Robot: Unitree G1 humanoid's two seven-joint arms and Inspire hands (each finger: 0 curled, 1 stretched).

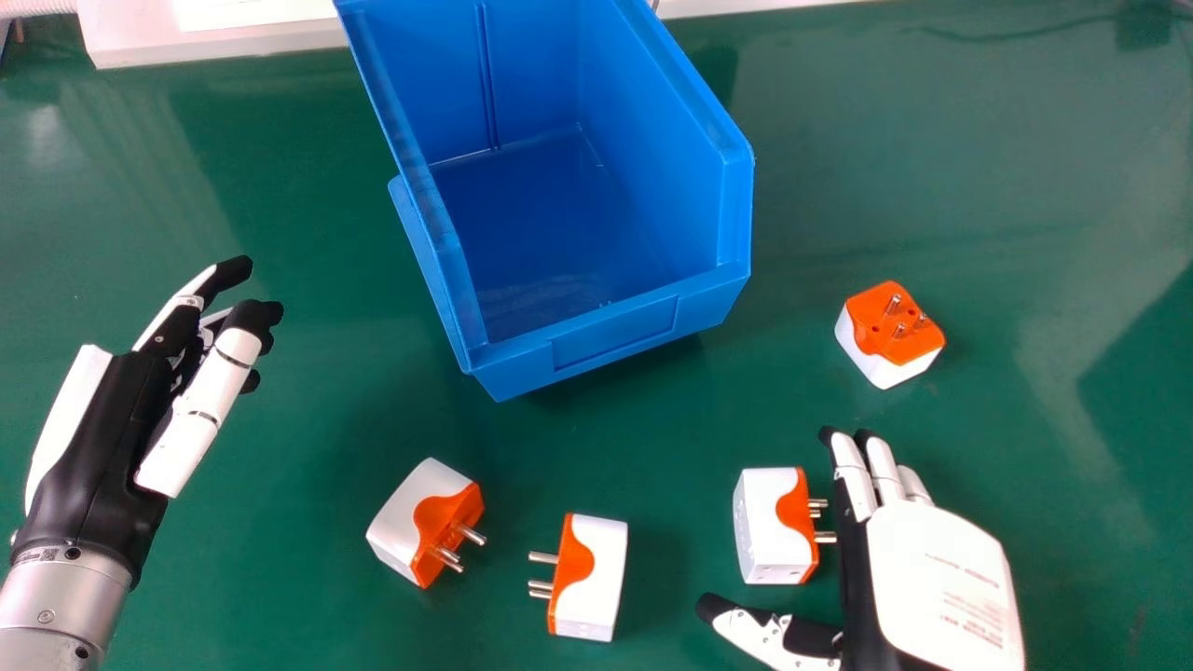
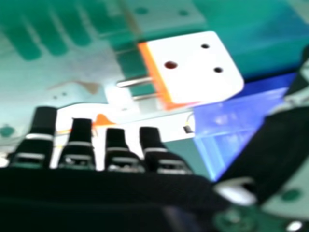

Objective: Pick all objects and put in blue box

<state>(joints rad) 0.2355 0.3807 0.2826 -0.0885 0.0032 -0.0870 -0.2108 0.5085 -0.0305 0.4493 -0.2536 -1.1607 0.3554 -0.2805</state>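
Blue box [image 1: 606, 321] at upper centre holds nothing; four plug adapters [image 1: 587, 578] remain. Right hand [image 1: 941, 578], lower right, and left hand [image 1: 102, 447], lower left, are both released.

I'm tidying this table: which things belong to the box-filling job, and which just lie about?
For the job:
four white-and-orange plug adapters with metal pins
open blue plastic box

Just lying about:
white slab-like thing behind the box, purpose unclear
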